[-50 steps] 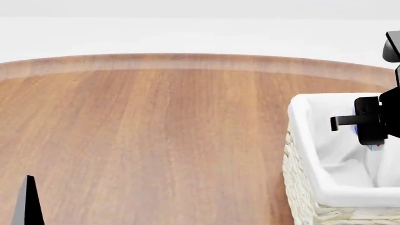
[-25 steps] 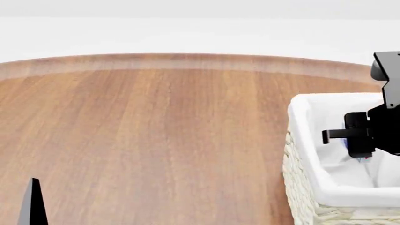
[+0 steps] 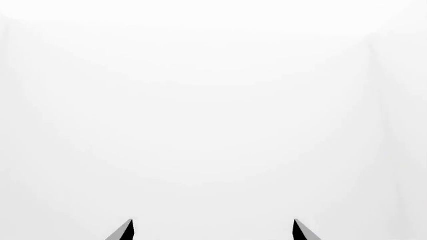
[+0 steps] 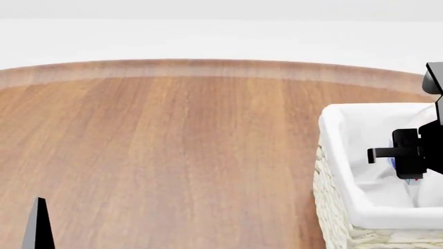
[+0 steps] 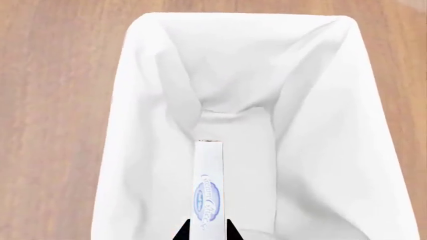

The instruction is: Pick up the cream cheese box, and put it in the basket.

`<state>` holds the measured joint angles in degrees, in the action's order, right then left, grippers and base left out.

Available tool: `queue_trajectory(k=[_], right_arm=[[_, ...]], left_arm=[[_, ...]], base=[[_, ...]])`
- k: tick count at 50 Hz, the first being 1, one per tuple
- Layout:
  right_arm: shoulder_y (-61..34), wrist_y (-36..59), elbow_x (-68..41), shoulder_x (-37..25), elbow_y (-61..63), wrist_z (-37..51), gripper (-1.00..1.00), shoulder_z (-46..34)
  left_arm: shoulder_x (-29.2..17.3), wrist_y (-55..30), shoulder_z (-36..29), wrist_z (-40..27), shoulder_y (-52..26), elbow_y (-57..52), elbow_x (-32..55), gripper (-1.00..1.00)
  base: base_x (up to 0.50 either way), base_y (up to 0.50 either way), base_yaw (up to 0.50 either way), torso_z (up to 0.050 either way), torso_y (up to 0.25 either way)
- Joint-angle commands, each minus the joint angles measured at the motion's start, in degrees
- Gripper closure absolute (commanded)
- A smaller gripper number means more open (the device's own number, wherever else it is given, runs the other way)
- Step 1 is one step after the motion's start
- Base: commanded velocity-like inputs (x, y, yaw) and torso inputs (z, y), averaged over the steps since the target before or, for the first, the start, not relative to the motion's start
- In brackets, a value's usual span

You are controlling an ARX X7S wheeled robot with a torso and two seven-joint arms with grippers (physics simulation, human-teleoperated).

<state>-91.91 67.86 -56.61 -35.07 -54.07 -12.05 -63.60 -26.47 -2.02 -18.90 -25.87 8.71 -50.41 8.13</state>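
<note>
The box [image 5: 208, 187] hangs edge-on over the middle of the basket [image 5: 133, 115], its thin white side with blue oval print facing the right wrist camera, and it is pinched at one end between the two dark fingertips of the right tool [image 5: 207, 229], which are closed tight against its faces. From the head view only a sliver of the box [image 4: 393, 162] shows, blue and red, peeking from behind the black right tool [image 4: 405, 155], inside the white liner. The basket [image 4: 339, 197] stands on the desk [image 4: 173, 155] at its right side, wicker wall showing below the folded cloth. The left tool [image 3: 212, 231] is well apart from all this, its two tips spread wide with nothing between them, facing plain white; one tip [image 4: 38, 225] shows low at the desk's left.
</note>
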Motion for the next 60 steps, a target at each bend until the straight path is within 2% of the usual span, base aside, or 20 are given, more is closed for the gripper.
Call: queue_trajectory(k=[1, 60], right_arm=[[0.34, -0.86, 0.64, -0.33, -0.14, -0.34, 1.0, 0.43], [3.77, -7.43, 1.98, 0.9, -3.74, -0.89, 1.0, 1.13]], left_arm=[[-0.16, -0.1, -0.14, -0.19, -0.1, -0.04, -0.01, -1.0], [-0.83, 0.7, -0.98, -0.83, -0.13, 0.39, -0.07, -1.0]], base=[[0.0, 0.0, 0.0, 0.0, 0.0], [0.0, 0.0, 0.0, 0.0, 0.001]])
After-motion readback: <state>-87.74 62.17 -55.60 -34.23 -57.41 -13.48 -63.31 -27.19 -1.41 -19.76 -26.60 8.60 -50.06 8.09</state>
